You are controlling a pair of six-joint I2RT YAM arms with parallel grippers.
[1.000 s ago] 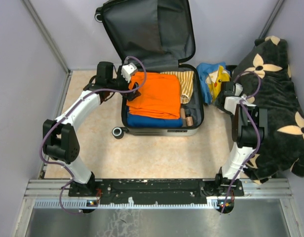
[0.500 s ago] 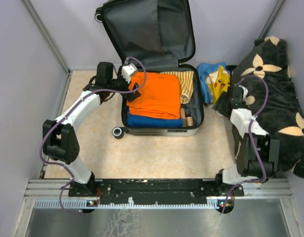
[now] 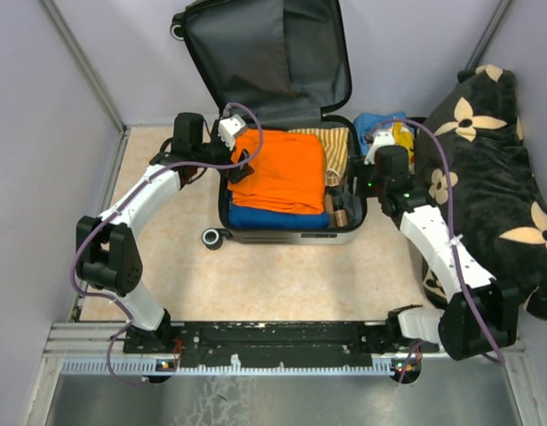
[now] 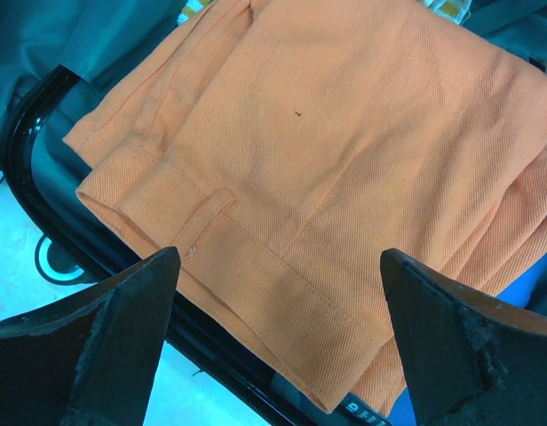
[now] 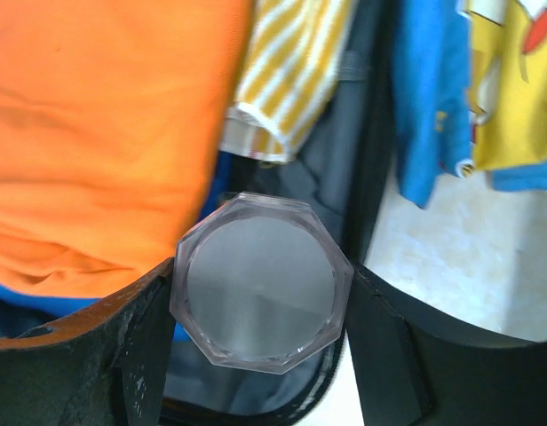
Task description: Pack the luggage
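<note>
The luggage point(image 3: 291, 236) lies open on the floor with its grey-lined lid point(image 3: 265, 53) raised. It holds a folded orange garment point(image 3: 278, 169) over a blue one, and a yellow-striped cloth point(image 3: 331, 146). My left gripper point(image 3: 242, 160) is open and empty, its jaws astride the orange garment's point(image 4: 327, 151) left edge by the black rim point(image 4: 25, 133); it shows in its wrist view point(image 4: 278, 337). My right gripper point(image 3: 358, 184) is shut on a clear octagonal jar point(image 5: 260, 282) with a silver face, above the luggage's right side point(image 5: 376, 133).
A big black flower-patterned cushion point(image 3: 495, 177) fills the right side. A blue and yellow cartoon garment point(image 3: 386, 133) lies on the floor between it and the luggage, also in the right wrist view point(image 5: 487, 80). Small brown bottles point(image 3: 337, 211) lie in the luggage's right part.
My right arm has swung left from beside the cushion and the blue-yellow garment to above the luggage's right side. The left arm has not moved.
</note>
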